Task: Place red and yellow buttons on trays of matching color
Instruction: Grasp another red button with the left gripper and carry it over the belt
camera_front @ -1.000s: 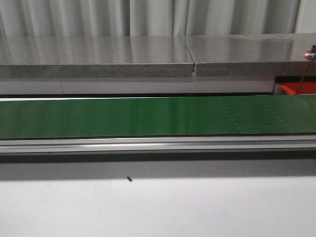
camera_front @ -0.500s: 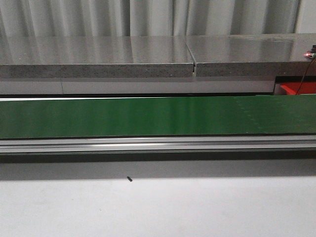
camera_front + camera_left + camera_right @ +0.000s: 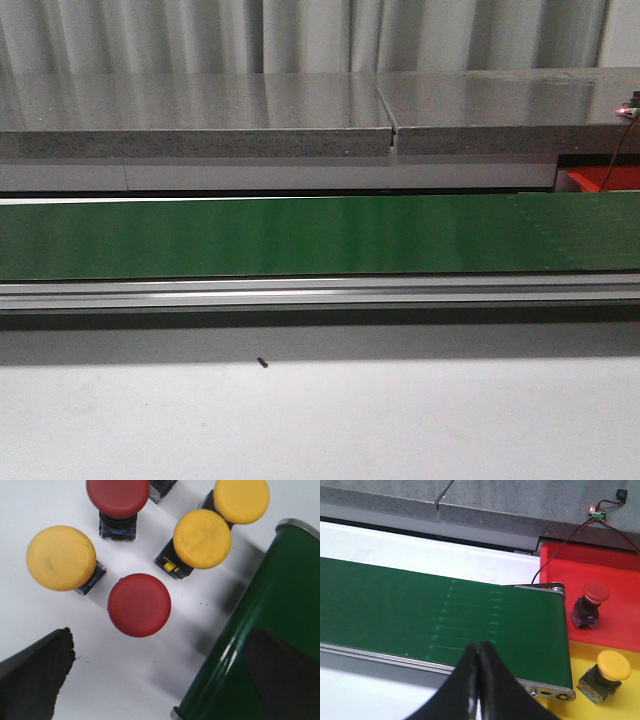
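The left wrist view looks down on several buttons standing on the white table. A red button is nearest, with another red one beyond it. Yellow buttons stand around them. My left gripper is open above the table, short of the nearest red button and holding nothing. My right gripper is shut and empty over the belt's near edge. A red button rests on the red tray, and a yellow button on the yellow tray.
A green conveyor belt runs across the front view, with a grey stone ledge behind it. The belt's end roller lies beside the buttons. A small circuit board with a red light sits on the ledge, wired down past the red tray.
Faint marks on the green belt have shifted to the right in the front view. Neither arm appears there.
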{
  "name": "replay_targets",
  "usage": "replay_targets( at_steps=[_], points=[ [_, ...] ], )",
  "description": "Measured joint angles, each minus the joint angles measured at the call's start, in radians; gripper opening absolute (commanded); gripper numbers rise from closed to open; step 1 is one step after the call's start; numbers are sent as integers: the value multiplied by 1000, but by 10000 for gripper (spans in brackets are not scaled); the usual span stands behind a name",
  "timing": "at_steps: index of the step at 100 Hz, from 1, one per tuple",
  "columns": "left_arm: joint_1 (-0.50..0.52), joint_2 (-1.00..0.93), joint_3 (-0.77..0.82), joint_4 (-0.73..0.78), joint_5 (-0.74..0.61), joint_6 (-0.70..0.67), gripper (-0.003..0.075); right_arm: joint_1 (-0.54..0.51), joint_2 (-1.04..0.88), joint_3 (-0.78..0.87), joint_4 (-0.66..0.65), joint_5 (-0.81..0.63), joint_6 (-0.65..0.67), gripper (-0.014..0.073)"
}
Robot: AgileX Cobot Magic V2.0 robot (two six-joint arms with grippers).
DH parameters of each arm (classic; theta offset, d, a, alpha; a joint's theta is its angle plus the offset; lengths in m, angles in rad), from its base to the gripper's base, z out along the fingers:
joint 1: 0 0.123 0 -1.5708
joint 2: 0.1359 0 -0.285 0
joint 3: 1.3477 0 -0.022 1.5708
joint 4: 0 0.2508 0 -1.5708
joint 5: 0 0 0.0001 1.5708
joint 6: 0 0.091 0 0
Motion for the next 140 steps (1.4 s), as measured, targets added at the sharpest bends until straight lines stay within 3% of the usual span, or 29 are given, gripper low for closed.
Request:
replay_targets(
  at_steps=[60,111,125,140],
  points=[
    [0,101,-56,52,-22,-184,668,0,0,0,0,1,-2,-58],
    [0,162,-59,68,-22,-205,623,0,0,0,0,1,-2,-58],
    [0,173,-59,69,-36,-205,547,0,0,0,0,1,-2,-58],
    [0,173,-59,69,-59,-205,317,0,0,0,0,1,-2,-58]
  ],
)
